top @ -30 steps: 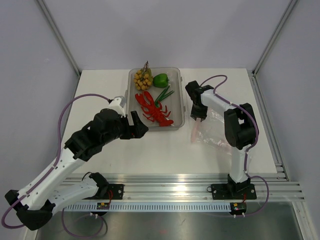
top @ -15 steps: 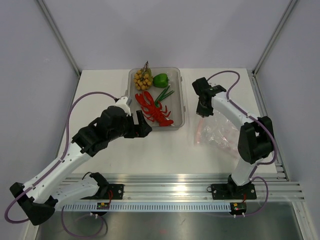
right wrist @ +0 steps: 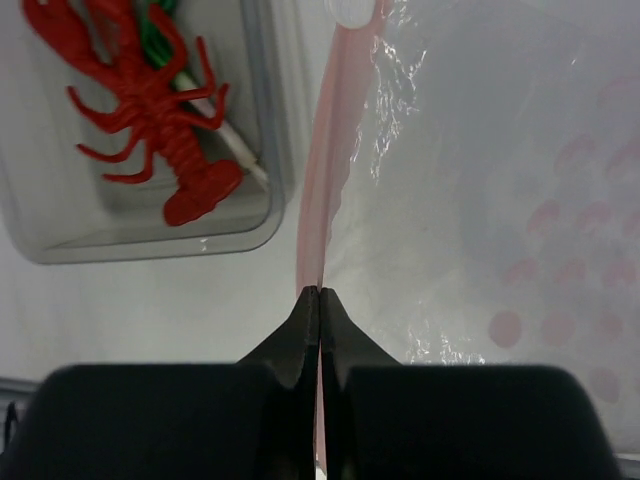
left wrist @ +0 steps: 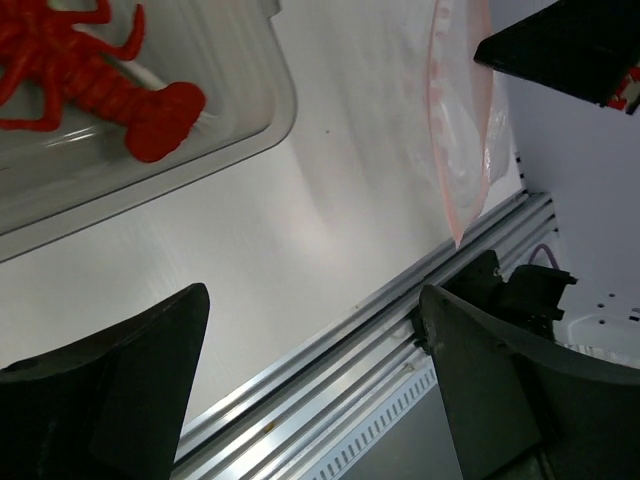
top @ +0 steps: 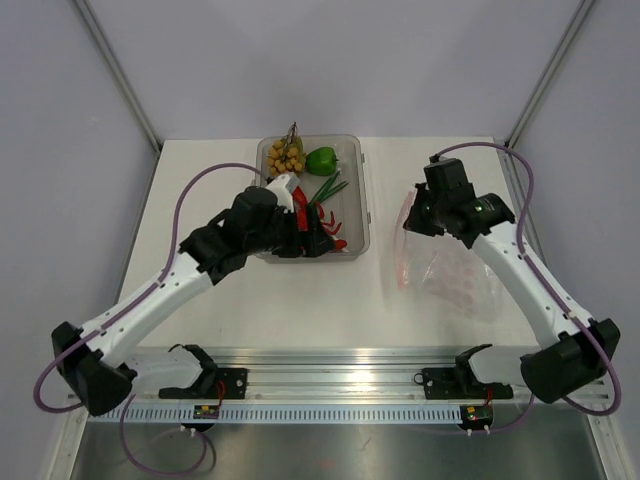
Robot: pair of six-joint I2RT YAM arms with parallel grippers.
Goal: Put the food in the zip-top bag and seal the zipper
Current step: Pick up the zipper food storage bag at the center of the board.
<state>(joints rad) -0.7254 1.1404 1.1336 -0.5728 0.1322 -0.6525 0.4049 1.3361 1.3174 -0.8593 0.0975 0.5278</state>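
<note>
Top external view: above the near end of the tray [top: 362,190], the left gripper [top: 305,225] hangs with jaws released over the red lobster [left wrist: 110,90]. The yellow-tan balls [top: 287,157], green pepper [top: 321,160] and stalks [top: 330,188] lie at the tray's far end. Right of the tray, the right gripper [right wrist: 318,300] has its jaws clenched on the zipper [right wrist: 325,180] of the zip-top bag [top: 450,270], which hangs above the tabletop [top: 330,300].

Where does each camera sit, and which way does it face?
Top external: above and behind both arms, facing down on them, the tray and the zip-top bag.
Left wrist: on that arm, facing down past the open left end effector.
Right wrist: on that arm, facing down past the right end effector, shut on the zipper.
Shared: both wrist views show the lobster and zip-top bag.
</note>
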